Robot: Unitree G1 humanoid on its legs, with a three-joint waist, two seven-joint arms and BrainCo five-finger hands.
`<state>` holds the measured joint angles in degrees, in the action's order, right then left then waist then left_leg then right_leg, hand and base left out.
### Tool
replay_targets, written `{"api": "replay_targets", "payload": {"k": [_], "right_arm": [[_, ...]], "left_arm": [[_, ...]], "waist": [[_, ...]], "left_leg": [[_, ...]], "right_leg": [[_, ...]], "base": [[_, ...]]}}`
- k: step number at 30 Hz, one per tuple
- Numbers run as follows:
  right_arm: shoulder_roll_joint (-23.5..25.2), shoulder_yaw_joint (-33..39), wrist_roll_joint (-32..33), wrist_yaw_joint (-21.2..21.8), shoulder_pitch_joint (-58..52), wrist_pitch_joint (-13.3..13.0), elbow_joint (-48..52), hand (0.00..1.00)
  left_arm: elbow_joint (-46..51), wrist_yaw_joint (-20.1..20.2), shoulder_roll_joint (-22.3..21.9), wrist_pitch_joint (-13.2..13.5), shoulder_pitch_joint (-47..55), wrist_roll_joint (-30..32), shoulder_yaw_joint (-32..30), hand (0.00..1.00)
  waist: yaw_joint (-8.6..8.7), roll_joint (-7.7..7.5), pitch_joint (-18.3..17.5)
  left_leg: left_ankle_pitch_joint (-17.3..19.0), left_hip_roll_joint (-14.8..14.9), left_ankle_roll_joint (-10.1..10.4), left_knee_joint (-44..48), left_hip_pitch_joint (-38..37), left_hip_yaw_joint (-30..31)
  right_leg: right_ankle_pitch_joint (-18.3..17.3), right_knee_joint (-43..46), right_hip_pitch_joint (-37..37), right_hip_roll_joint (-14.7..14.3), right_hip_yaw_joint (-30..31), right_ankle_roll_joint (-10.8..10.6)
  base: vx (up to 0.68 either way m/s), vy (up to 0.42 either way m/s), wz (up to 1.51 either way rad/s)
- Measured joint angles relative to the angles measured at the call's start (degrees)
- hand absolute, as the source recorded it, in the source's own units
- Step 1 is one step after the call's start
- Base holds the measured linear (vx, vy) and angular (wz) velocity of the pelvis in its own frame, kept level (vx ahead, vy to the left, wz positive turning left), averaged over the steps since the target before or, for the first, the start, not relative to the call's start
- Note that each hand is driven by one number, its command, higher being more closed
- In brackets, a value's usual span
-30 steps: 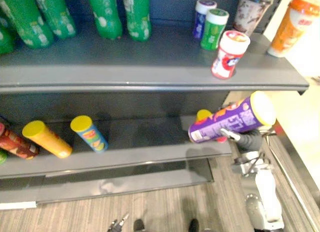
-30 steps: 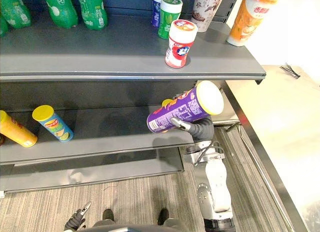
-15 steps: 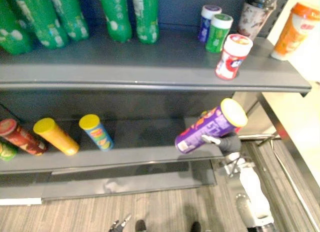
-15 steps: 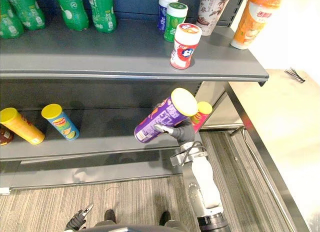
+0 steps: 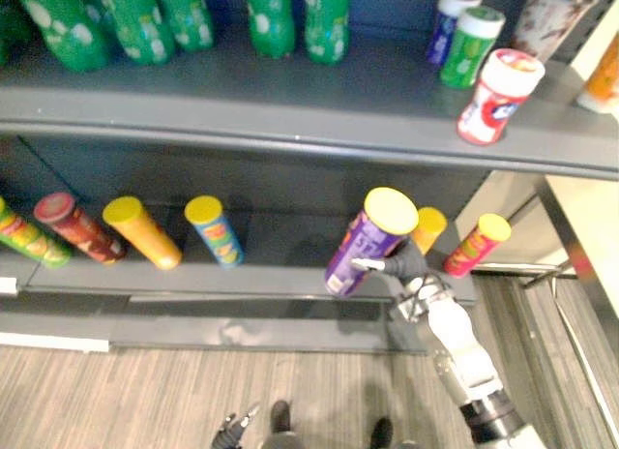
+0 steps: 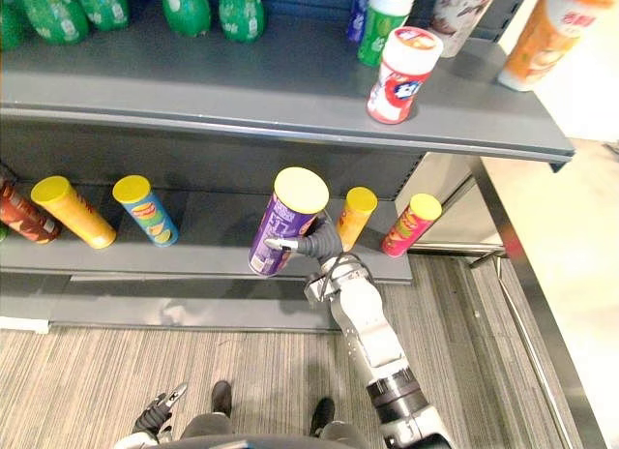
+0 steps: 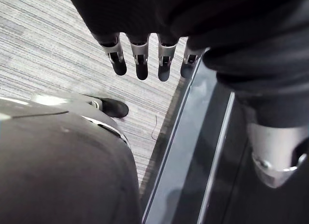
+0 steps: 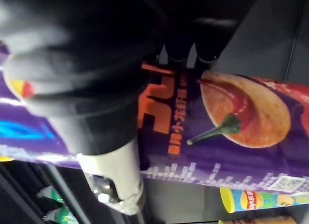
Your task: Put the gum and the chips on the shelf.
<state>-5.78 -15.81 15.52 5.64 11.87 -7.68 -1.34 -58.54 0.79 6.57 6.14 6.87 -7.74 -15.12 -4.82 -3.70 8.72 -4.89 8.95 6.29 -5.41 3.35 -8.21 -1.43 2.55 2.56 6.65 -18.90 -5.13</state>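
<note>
Right hand (image 6: 317, 246), frame centre, fingers curled round purple chips can (image 6: 282, 222); can tilted, yellow lid uppermost. Left hand (image 7: 141, 57): fingers straight, slightly apart.

Cropped and covered
Green bottles (image 6: 184, 4) above the purple chips can (image 6: 280, 222) are cut off; beside it, the right hand (image 6: 319, 244) hides the base of an orange can (image 6: 356, 212).

tilt: purple chips can (image 6: 282, 222) goes from near-flat to steeply upright, lid up | place: right hand (image 6: 314, 244) carries it left, clear of yellow-lidded can (image 6: 354, 217), base over lower shelf (image 6: 208, 260) edge
</note>
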Motion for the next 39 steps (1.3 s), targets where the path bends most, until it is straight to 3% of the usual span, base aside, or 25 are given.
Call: {"api": "replay_targets", "payload": {"k": [6,14,20,29,39], "right_arm": [[1.4,0.7,-4.6,-3.7,8.5,0.0,-7.9,1.00],[2.3,10.0,-11.2,-10.8,21.3,0.5,-20.9,1.00],[1.1,17.3,-13.4,-17.1,32.8,1.2,-29.0,1.00],[-0.6,22.5,-15.7,-23.2,38.0,1.4,-34.4,1.00],[0.0,24.5,-18.7,-27.2,41.2,1.6,-36.2,1.00]], "left_arm": [[2.8,-0.5,0.3,0.2,-1.1,-0.6,2.1,0.00],[7.7,-1.0,0.3,1.2,-3.4,-2.9,7.3,0.00],[11.3,-1.9,0.6,1.9,-4.9,-5.9,10.9,0.00],[13.3,-2.4,0.7,3.3,-6.8,-10.1,15.4,0.00],[13.3,-3.0,0.8,3.4,-8.5,-10.2,17.7,0.00]], "waist": [[-0.75,0.37,4.9],[-3.27,2.68,11.7],[-3.62,4.24,16.0],[-4.90,7.34,18.1],[-6.33,9.08,19.0]], "left_leg": [[-1.7,-0.4,-0.1,0.0,2.8,2.3],[-3.7,-2.0,-0.2,0.0,6.3,4.4],[-4.4,-2.7,-0.5,2.7,10.8,6.1],[-4.6,-3.3,-0.6,4.7,15.2,8.3],[-5.0,-3.9,-0.8,5.8,18.2,9.0]], "right_leg": [[-2.8,7.0,4.6,1.6,-1.4,0.3],[-6.4,16.5,10.6,5.3,-3.1,0.4],[-7.3,20.2,14.3,7.0,-4.2,0.8],[-8.0,22.7,17.4,8.2,-5.9,1.2],[-8.7,24.9,20.3,9.3,-6.2,1.5]], "base": [[-0.06,0.001,0.20],[-0.05,0.005,0.19],[-0.04,-0.013,0.15],[-0.02,-0.039,0.12],[0.01,-0.045,0.05]]}}
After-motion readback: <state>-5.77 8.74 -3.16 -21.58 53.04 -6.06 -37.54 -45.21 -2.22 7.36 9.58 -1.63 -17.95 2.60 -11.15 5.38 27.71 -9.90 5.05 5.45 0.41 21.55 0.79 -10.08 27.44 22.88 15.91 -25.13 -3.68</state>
